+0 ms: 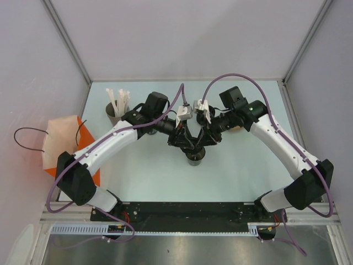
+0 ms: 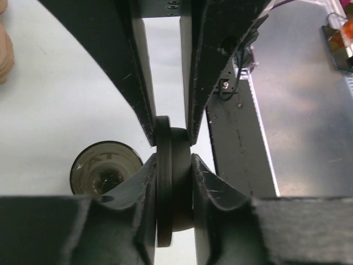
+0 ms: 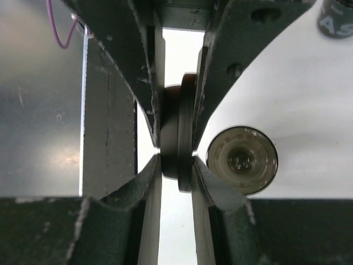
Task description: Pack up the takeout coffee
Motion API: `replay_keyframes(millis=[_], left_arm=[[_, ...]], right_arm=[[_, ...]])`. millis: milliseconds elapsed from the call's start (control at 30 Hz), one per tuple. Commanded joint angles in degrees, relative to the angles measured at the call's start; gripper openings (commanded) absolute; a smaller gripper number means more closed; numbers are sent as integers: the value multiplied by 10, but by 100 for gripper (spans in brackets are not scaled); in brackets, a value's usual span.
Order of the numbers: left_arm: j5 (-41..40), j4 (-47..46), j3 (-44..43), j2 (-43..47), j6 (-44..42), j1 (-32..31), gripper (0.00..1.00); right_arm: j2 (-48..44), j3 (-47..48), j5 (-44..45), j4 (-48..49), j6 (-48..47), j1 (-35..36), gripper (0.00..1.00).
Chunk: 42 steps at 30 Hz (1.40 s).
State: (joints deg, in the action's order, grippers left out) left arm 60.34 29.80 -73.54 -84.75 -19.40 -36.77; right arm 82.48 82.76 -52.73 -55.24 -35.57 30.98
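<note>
Starting with the writing, only the white letters "AS" can be read, on a dark thing [image 3: 336,22] cut off at the upper right corner of the right wrist view. Faint marks on the inner wall of the cup [image 2: 105,171] cannot be made out.

The lid [image 2: 174,182] is seen edge-on at the middle of both wrist views, as a round black plastic disc with a stepped rim, held on edge above the table [image 1: 248,165]. It is pinched by both tools at once: the left gripper [image 1: 186,144] and the right gripper [image 1: 201,143] are each closed narrowly on its two faces. Their fingertips are brought nose to nose at the centre of the overhead view.

The cup, see-through and open-topped, is stood on the table just beside the lid in both wrist views. A grey cup [image 1: 113,116] of white straws [image 1: 118,99] is placed at the upper left, and an orange bag [image 1: 66,146] is laid at the left edge.
</note>
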Motion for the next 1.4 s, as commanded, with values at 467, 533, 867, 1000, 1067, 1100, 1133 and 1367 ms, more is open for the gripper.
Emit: replay_keyframes(millis=[467,533,867,1000,1067,1100,1133,1367], left_arm=[[-67,-228,83,2,271,71,16],[-82,-267,93,5,309,95,17],[-222,-295,120,31,477,121,17],[-236,-316,129,43,520,127,17],[-259,-309,131,49,535,130,16],[-265,-309,132,53,540,130,16],[-275,-307,134,55,550,132,15],[-287,-331,154,70,586,133,14]], right_arm=[[-120,-1,222,116,24,-14,65],[-131,-6,241,137,22,-10,66],[-95,-41,301,265,94,65,66],[-56,-40,294,296,125,84,66],[-39,-39,290,296,132,96,65],[-34,-39,288,298,136,99,65],[-29,-39,283,301,143,100,65],[-6,-37,257,334,206,97,61]])
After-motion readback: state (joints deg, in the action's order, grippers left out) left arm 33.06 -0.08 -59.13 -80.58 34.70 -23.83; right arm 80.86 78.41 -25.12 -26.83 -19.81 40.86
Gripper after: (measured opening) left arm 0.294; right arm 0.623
